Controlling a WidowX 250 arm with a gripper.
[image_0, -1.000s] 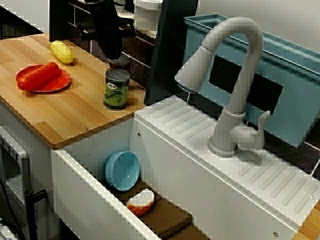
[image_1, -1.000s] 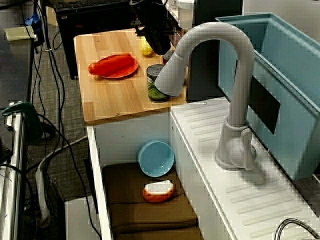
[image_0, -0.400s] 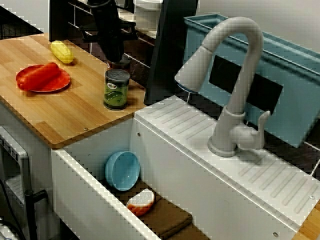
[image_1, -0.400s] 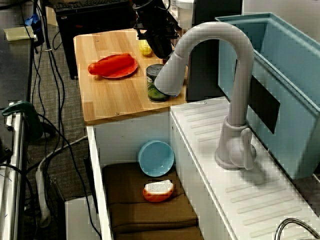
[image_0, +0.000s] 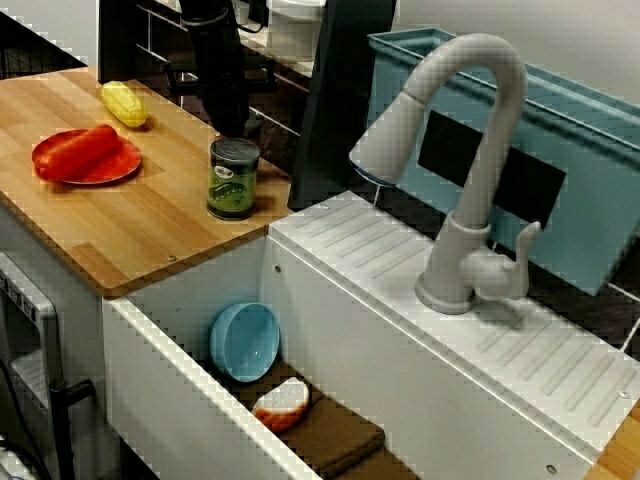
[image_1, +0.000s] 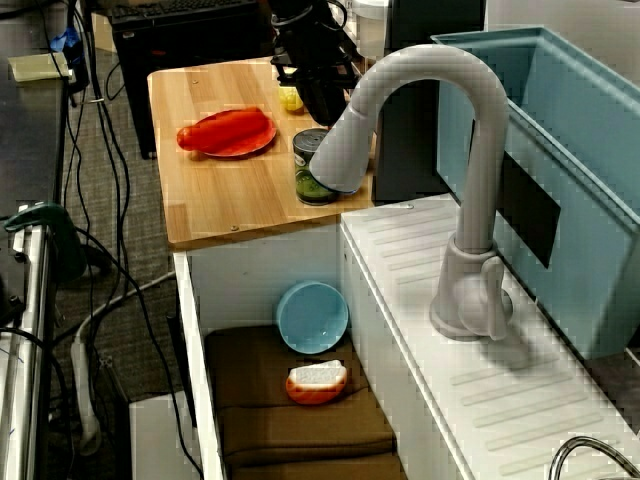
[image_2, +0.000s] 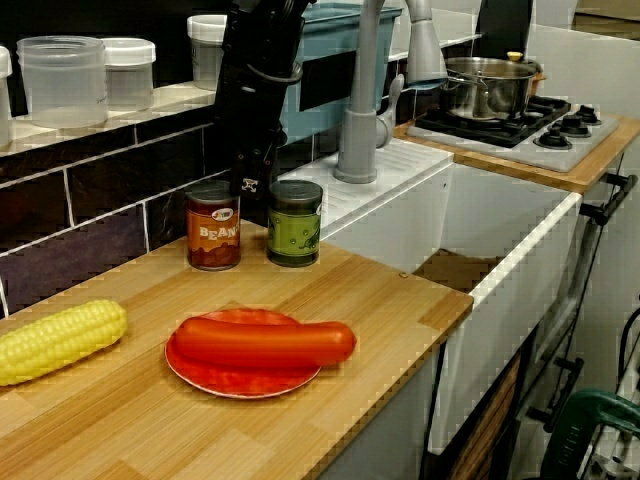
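Note:
My black gripper (image_2: 250, 190) hangs low at the back of the wooden counter (image_2: 380, 290), just behind the gap between two upright cans. The red bean can (image_2: 213, 226) stands at its left and the green can (image_2: 295, 222) at its right. Whether it touches either can does not show, and its fingers merge into the dark wall. Seen from over the sink, the gripper (image_0: 232, 122) sits just behind the green can (image_0: 233, 178) and hides the red one. In the view along the sink, the faucet head half covers the green can (image_1: 305, 160) below the gripper (image_1: 325, 108).
A red plate (image_2: 240, 386) with a long red sausage (image_2: 265, 342) lies in front of the cans, with a corn cob (image_2: 55, 340) to its left. Right of the counter are the grey faucet (image_0: 470, 150), the sink with a blue bowl (image_0: 245, 340), and a teal bin (image_0: 590, 180).
The arm has shifted slightly toward the cans and lower; in the view over the sink it now covers the red can's top, which showed a second ago. The cans have not moved.

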